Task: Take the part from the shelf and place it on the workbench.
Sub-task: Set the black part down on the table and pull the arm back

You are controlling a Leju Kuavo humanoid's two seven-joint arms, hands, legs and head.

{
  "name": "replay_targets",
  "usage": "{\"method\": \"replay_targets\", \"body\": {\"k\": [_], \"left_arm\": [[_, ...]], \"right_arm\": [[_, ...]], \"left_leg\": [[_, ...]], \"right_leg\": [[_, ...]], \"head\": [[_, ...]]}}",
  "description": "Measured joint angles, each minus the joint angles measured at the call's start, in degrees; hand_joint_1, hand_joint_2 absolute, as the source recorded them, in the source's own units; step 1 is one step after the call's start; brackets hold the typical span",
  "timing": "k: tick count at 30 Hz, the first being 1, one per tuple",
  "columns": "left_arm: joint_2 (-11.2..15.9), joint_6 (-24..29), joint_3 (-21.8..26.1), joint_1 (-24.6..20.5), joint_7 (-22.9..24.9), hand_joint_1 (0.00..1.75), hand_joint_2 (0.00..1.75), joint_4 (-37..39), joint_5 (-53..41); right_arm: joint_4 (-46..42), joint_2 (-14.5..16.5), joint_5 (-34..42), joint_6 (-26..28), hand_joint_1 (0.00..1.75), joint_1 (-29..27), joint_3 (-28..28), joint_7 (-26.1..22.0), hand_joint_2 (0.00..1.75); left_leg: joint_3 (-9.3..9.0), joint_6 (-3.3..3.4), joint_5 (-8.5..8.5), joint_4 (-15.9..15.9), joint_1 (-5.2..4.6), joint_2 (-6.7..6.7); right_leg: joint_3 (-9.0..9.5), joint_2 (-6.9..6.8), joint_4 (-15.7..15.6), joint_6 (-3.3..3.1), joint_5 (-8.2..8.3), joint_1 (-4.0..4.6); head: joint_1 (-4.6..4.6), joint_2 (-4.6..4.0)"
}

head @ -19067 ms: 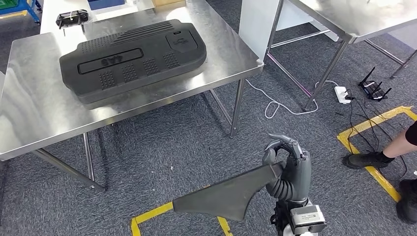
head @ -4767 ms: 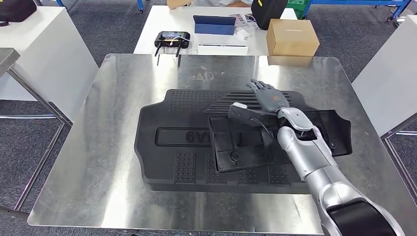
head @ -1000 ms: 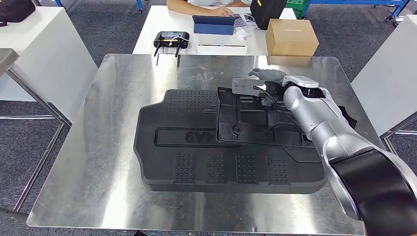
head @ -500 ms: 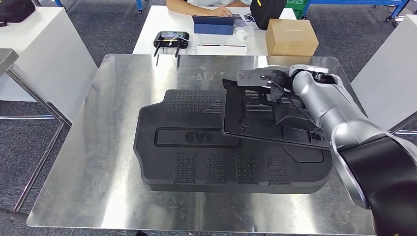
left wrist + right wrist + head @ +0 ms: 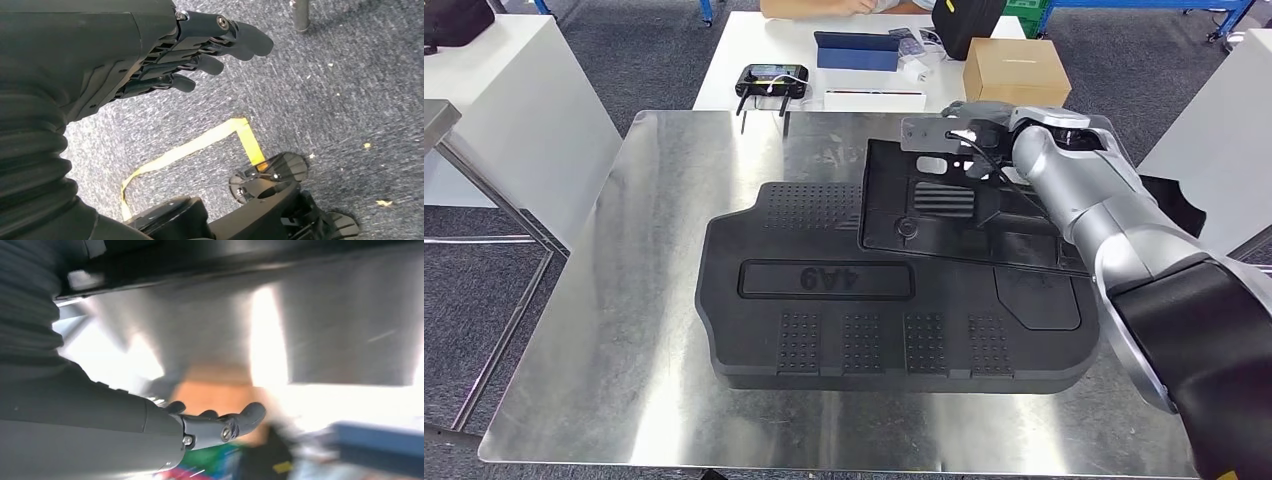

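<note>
The left hand [image 5: 165, 55] hangs over the carpet [image 5: 325, 100] beside the robot, fingers apart and holding nothing.

On the steel worktop [image 5: 624, 300] lies a large black moulded cover [image 5: 824, 330] marked "4A9". The part [image 5: 954, 215], a flat black panel, is above the cover's far right portion, its right end extending past the worktop edge behind the right arm. The right hand [image 5: 974, 118] sits at the panel's far edge. Whether its fingers clamp that edge or merely rest on it cannot be told: the head view partly hides them behind the wrist, and the right wrist view is blurred, showing one finger [image 5: 240, 421] extended beneath a dark surface.

Risks, as judged from this position:
- The panel is above the raised cover, not above bare steel. If any grip on it is released here, it may slide or tip toward the overhanging right end.
- The arm crosses above the panel; a careless withdrawal may drag it.

Containers: a closed cardboard box [image 5: 1014, 70] stands on the white table [image 5: 724, 60] beyond, contents not visible. A controller [image 5: 772, 78] and a tablet [image 5: 856, 48] lie on that table.
</note>
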State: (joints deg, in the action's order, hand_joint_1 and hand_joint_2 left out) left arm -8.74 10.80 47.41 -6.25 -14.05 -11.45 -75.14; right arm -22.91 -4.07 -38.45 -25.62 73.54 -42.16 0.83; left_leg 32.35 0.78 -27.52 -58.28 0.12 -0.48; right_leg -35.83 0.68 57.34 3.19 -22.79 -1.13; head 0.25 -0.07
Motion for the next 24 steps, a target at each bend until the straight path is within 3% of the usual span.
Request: {"method": "replay_targets", "body": {"k": [3,10,15,24], "left_arm": [[0.0,-0.1,-0.1,0.0,-0.4,0.00,1.75,0.0,0.2],[0.0,0.0,-0.2,-0.1,0.1,0.00,1.75,0.0,0.3],[0.0,0.0,-0.3,-0.1,0.0,0.00,1.75,0.0,0.4],[0.0,0.1,-0.7,-0.1,-0.1,0.00,1.75,0.0,0.4]], "right_arm": [[0.0,0.1,2.1,-2.6,0.00,0.5,-0.1,-3.5,1.75],[0.2,0.6,-2.0,4.5,0.00,1.3,-2.6,3.0,1.75],[0.4,0.6,1.0,3.1,0.00,1.0,-2.9,-0.6,1.75],[0.6,1.1,2.2,3.0,0.00,0.4,-3.4,0.2,1.75]], "left_leg": [[0.00,0.00,0.00,0.0,0.00,-0.04],[0.01,0.00,0.01,0.0,-0.02,-0.05],[-0.01,0.00,0.00,0.0,-0.04,-0.03],[0.00,0.00,0.01,0.0,-0.03,-0.05]], "right_leg": [[0.00,-0.02,0.0,0.00,0.00,0.00],[0.02,-0.04,0.0,0.00,0.00,-0.03],[0.01,-0.03,0.0,0.01,0.00,-0.04],[0.01,-0.04,0.0,0.01,0.00,-0.02]], "head": [[-0.01,-0.01],[-0.01,0.00],[0.00,0.00],[0.00,-0.01]]}}
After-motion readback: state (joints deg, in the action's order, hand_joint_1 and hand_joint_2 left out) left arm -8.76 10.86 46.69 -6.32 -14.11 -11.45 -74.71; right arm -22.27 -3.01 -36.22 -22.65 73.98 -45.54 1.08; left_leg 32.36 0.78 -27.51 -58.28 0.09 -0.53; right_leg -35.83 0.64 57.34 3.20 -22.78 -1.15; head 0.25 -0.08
